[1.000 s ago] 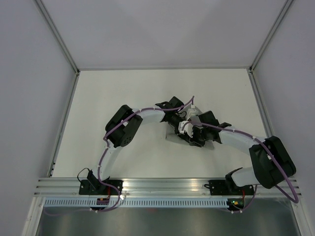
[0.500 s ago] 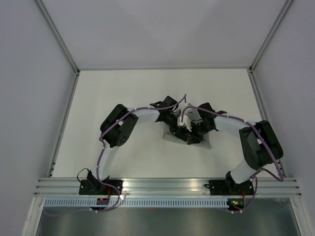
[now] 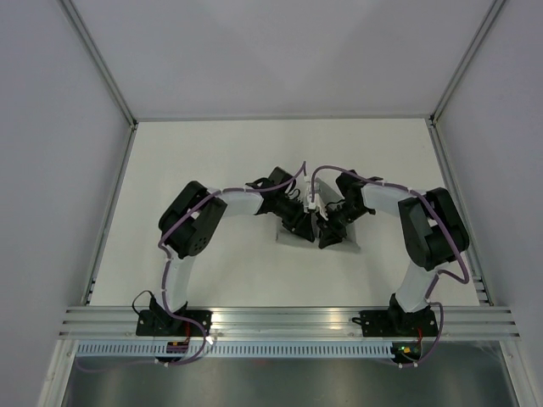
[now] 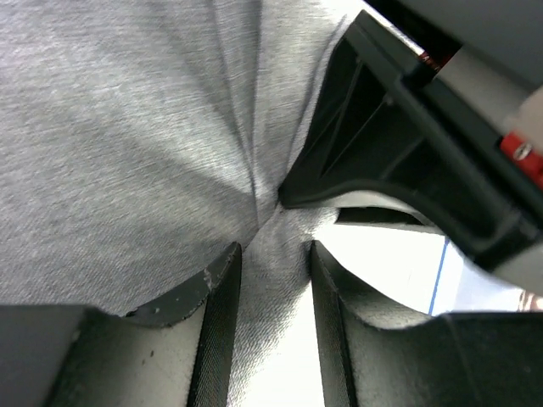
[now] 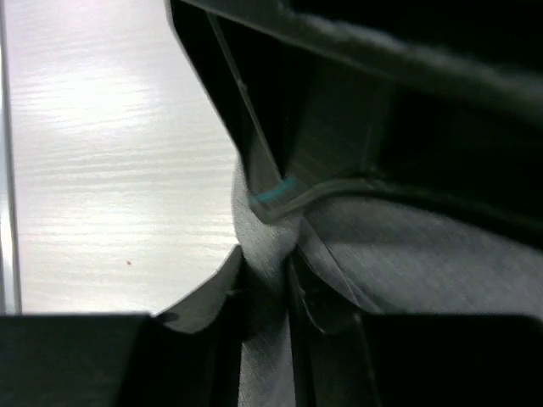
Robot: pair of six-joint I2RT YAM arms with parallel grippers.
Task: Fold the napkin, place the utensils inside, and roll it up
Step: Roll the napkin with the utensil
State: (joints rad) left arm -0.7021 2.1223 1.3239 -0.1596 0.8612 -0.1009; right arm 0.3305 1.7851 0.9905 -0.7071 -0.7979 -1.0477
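The grey napkin [image 3: 291, 236] lies bunched in the middle of the white table, mostly hidden under both grippers. My left gripper [image 3: 302, 222] and right gripper [image 3: 328, 231] meet tip to tip over it. In the left wrist view the napkin [image 4: 127, 127] fills the left and middle of the frame. The left gripper [image 4: 273, 254] stands open, with a loose strip of cloth lying in the gap. In the right wrist view the right gripper [image 5: 267, 264] is shut on a ridge of the napkin [image 5: 407, 246]. A teal-green sliver shows on the tip of the left gripper; the utensils are hidden.
An aluminium rail [image 3: 288, 320] carries both arm bases along the near edge. Metal frame strips [image 3: 110, 212] border the table [image 3: 212, 153] left and right, with white walls behind. The right gripper's black body [image 4: 390, 127] crowds the left wrist view.
Both grippers have shifted left, still close together over the napkin. The left jaws have opened off the cloth. The right jaws have narrowed onto a fold.
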